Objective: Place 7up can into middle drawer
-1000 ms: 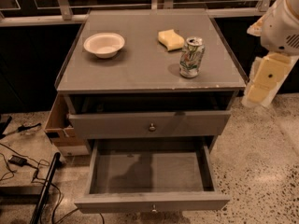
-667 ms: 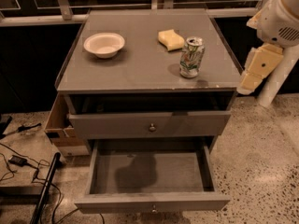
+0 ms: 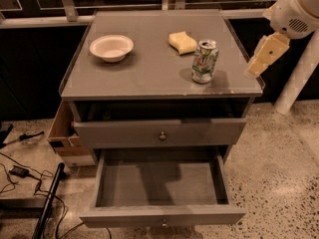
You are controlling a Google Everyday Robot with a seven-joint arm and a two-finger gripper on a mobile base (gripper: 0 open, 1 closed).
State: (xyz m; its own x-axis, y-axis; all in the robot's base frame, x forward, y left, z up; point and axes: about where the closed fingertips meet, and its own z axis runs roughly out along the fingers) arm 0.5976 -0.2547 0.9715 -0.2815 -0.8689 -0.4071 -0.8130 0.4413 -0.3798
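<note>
yellowish gripper has moved nearer the 7up can, right of it; its state i cannot tell.

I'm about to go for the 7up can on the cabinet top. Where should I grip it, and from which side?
Probably the round wall at mid-height, coming in from the right. The 7up can stands upright near the right front of the cabinet top. The gripper hangs just off that right edge, and the yellow sponge lies behind the can to its left, so the right side is unobstructed.
</note>
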